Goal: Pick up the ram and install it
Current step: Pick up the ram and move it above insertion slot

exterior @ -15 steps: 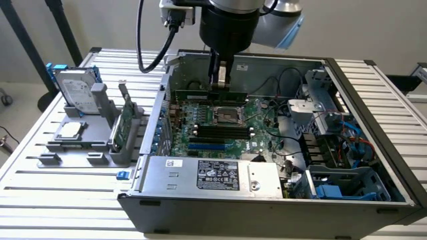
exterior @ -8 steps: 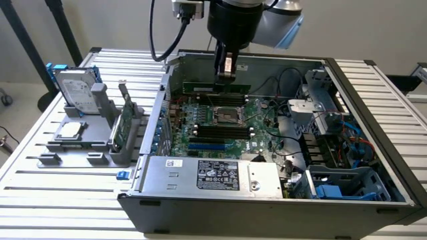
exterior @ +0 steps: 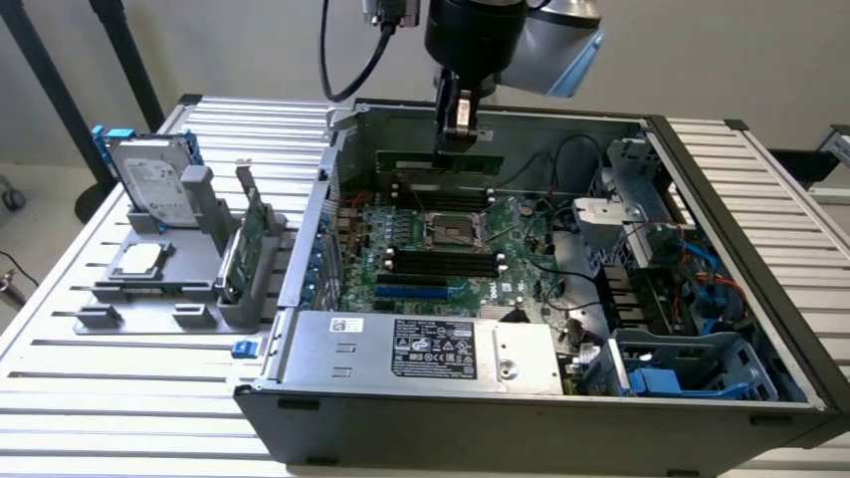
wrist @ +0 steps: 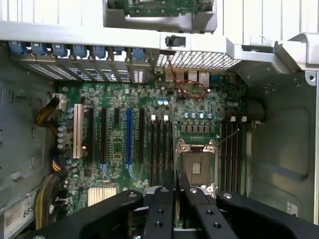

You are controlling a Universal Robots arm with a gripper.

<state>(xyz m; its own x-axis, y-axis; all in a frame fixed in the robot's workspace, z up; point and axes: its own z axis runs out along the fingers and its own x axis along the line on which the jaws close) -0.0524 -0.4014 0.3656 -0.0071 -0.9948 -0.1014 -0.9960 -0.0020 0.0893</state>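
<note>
A ribbed metal worktop (exterior: 80, 398) before a pale wall (exterior: 743, 60) carries the open computer case (exterior: 531, 428). In the upper middle of the exterior view, the gripper (exterior: 459, 147) has its jaws pinching the ram (exterior: 412, 161) over the far slots (exterior: 445, 192) of the motherboard (exterior: 512, 214). The arm (exterior: 479, 30) is cut off at the top edge, and whether the ram touches a slot is unclear.

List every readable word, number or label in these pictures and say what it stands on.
"6S", partly cut off: white sticker inside the case.
Black label on the power supply: too small to read.
Hard drive label: blurred, unreadable.
</note>
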